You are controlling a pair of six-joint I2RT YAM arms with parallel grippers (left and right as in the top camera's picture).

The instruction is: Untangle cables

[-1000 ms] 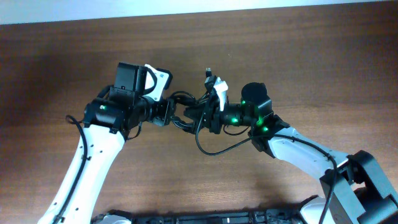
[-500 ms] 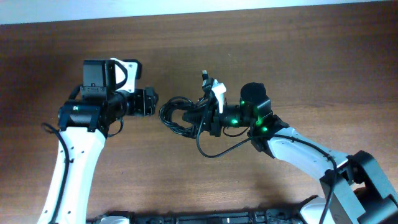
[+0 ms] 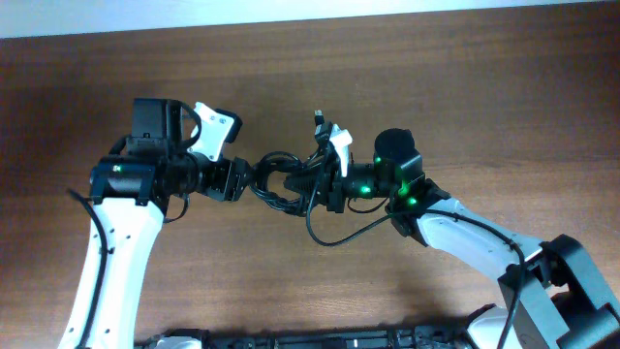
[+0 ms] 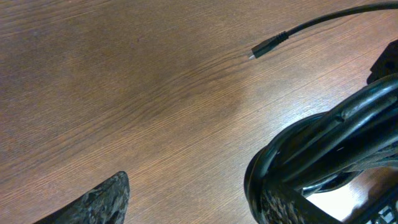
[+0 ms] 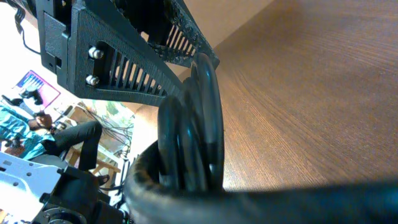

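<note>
My right jaws clamped tight on cables (image 4: 323, 146); left jaws gaping, loop lower right beside finger (image 4: 280, 208).

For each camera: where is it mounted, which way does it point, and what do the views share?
Overhead: above the table, looking straight down; both arms show, the cables between them.
Left wrist: on the left arm, looking down past the spread left fingers at table and cables.
Right wrist: on the right arm, looking along the right fingers, shut on the cables.
Shared: all three show the cables.
</note>
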